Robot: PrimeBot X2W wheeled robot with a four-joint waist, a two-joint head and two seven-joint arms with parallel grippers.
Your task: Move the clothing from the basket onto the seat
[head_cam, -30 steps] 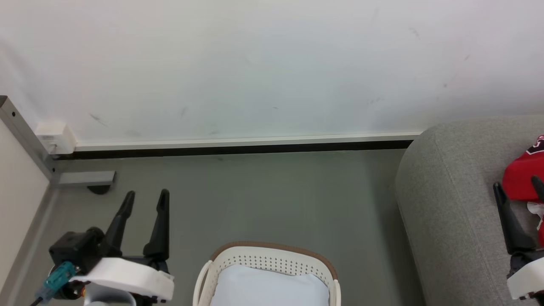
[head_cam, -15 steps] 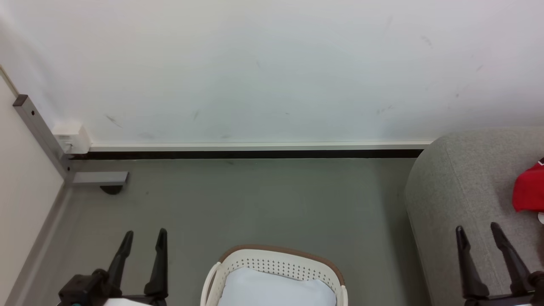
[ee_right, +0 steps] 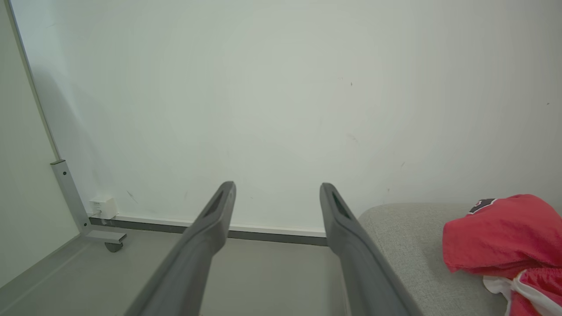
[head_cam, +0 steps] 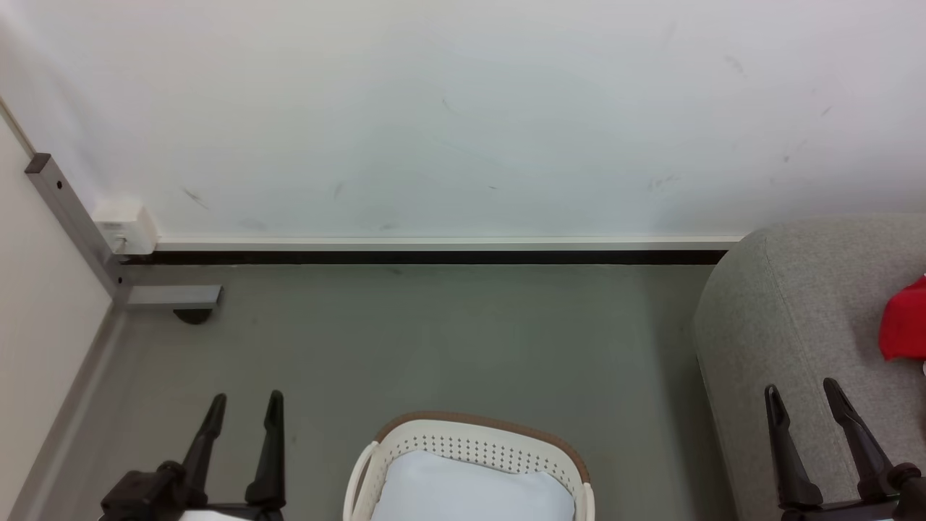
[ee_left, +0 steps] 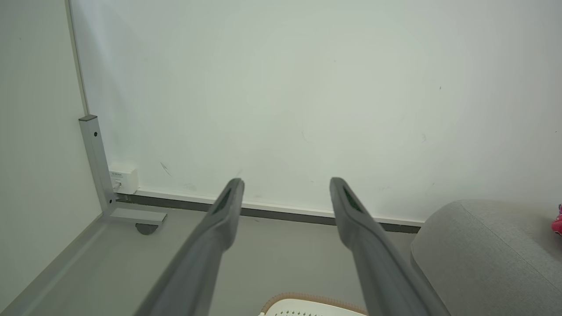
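1. The left claw (head_cam: 247, 396) sits at the lower left of the head view. It is released, its two dark fingers spread apart with nothing between them, pointing over the grey floor (head_cam: 448, 333).
2. The right claw (head_cam: 801, 387) sits at the lower right, also released and empty. Its fingers are parted over the near edge of the grey sofa (head_cam: 788, 304).
3. Between the two claws, at the bottom centre, stands the cream-white laundry basket (head_cam: 470, 420), with a brown rim and rows of small holes. A pale white-blue sheet (head_cam: 470, 492) lies inside it.
4. The red jersey clothing (head_cam: 904, 325) lies on the sofa, at the far right edge of the head view, well apart from the basket. In the right wrist view it is a crumpled red heap with white trim and a patch of black-and-white lettering, to the right of the claw's fingers and not touching them.
5. Beyond the floor, a white wall (head_cam: 463, 108) meets a dark baseboard (head_cam: 434, 257).
6. At the left, a grey metal post (head_cam: 72, 224) leans up from the floor corner, with a small white box (head_cam: 126, 226) on the wall just beside it.
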